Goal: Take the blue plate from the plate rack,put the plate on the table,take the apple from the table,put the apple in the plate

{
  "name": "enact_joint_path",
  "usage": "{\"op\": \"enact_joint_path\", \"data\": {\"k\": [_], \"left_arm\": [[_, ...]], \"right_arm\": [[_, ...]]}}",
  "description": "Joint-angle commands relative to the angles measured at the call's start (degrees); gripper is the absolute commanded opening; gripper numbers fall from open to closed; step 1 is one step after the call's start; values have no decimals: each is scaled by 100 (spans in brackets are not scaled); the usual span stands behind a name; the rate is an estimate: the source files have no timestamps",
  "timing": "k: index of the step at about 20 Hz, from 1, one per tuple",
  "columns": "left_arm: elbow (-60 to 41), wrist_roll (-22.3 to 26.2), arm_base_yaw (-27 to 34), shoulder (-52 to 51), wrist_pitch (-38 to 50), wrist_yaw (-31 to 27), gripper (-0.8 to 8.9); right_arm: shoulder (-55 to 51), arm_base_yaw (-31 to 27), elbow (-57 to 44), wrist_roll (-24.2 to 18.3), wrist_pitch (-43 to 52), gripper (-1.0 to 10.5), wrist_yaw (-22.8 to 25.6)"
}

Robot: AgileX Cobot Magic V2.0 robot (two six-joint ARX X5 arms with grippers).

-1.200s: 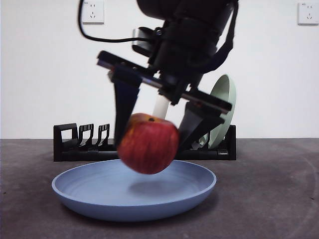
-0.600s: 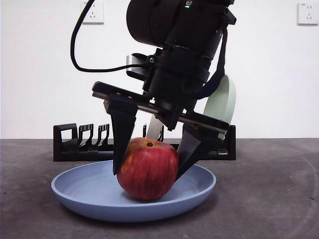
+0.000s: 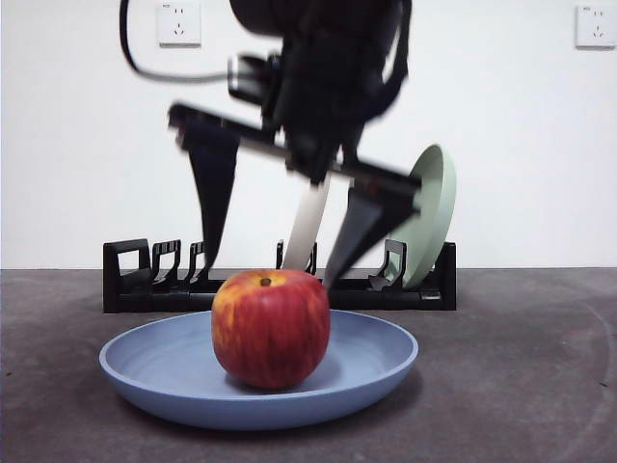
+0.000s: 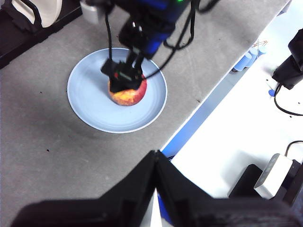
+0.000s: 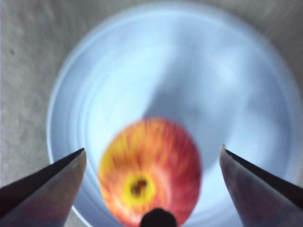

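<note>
The red apple [image 3: 270, 328] rests in the middle of the blue plate [image 3: 386, 362], which lies flat on the table [image 3: 521, 367]. My right gripper [image 3: 268, 262] hangs open just above the apple, its two jaws spread wide to either side and touching nothing. The right wrist view looks straight down on the apple [image 5: 151, 170] in the plate [image 5: 189, 71], between the open right gripper [image 5: 153, 149]. My left gripper [image 4: 155, 153] is shut and empty, high up over the table's near edge, looking down on the plate [image 4: 94, 109] and apple [image 4: 127, 94].
The black plate rack [image 3: 135, 280] stands behind the plate, holding a cream-white plate [image 3: 308, 227] and a pale green plate [image 3: 429, 212]. In the left wrist view the table's edge [image 4: 199, 109] runs past the plate, with cables and gear beyond.
The right gripper lowered the apple into the blue plate, opened and lifted clear. The apple now sits free, slightly further left in the plate.
</note>
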Motion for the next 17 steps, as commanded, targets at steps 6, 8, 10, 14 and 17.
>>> {"op": "enact_joint_path", "data": {"k": [6,8,10,14,17], "left_arm": [[-11,310,0,-4,31,-33,-4],[-11,380,0,-15,31,-236,-4],[-11,461,0,-26,31,-525,-4],[-11,1069,0,-26,31,-1368,-4],[-11,1401,0,-26,31,-2149,-4]], "right_arm": [[-155,85,1537,-846,-1766,280,927],[-352,76,1759,-1021,-2188,-27,1598],[-675,72,1821,-1381,-2570,-2,1891],[-1550,74,1818,-1751,-3362,-1,1891],[-2127,68,1818,-1744,-3558,1,2111]]}}
